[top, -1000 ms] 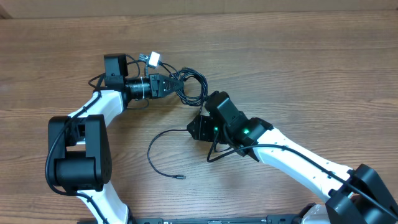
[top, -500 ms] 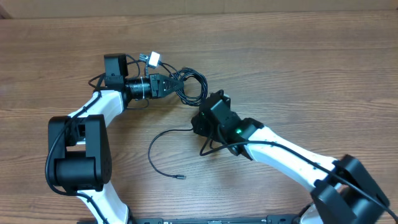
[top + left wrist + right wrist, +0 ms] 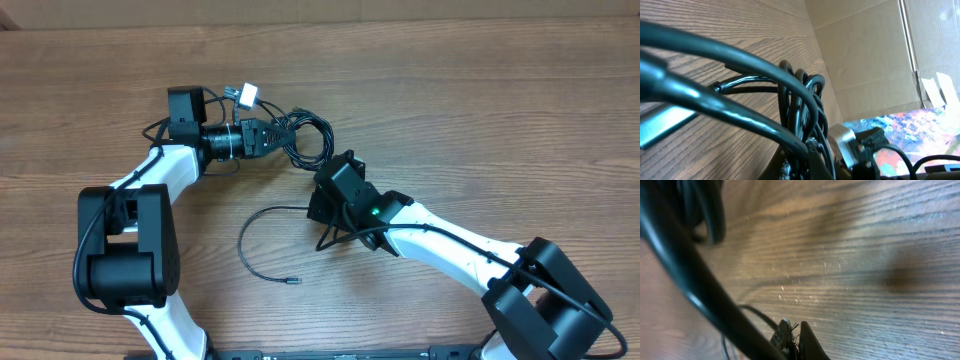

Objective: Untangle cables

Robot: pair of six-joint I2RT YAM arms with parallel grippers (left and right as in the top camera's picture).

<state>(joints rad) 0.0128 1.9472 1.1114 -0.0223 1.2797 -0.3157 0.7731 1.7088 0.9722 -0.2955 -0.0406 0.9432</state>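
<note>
Cables [image 3: 308,140]: black coiled bundle w/ several loops, held up above the wooden bench [image 3: 480,110], upper centre of the overhead view. Left tool [image 3: 270,135] looks closed on the bundle's left side. A white connector [image 3: 246,96] sticks out just beside that tool. Left wrist view is filled w/ dark loops right up against the lens.

One loose cable [image 3: 243,250] arcs away from below the bundle, curving down and left across the bench. It ends in a small plug tip [image 3: 291,283] near bottom centre. Right tool [image 3: 322,205] sits low over the bench just below the bundle, at the upper end of that loose cable. Its fingers are pinched together, though the overhead view hides them, and the right wrist view is mostly blur w/ a thick dark cord across it.

Risks, as judgement: if the right tool pulls w/o a firm pinch, the thin cord prob slips free. If it pulls while loops are knotted, the bundle could cinch tighter or drag out of the left tool's grip. The plug tip may catch in a loop on the way through.

Containers: none in view, so nothing sits in a box, tray or bin.
</note>
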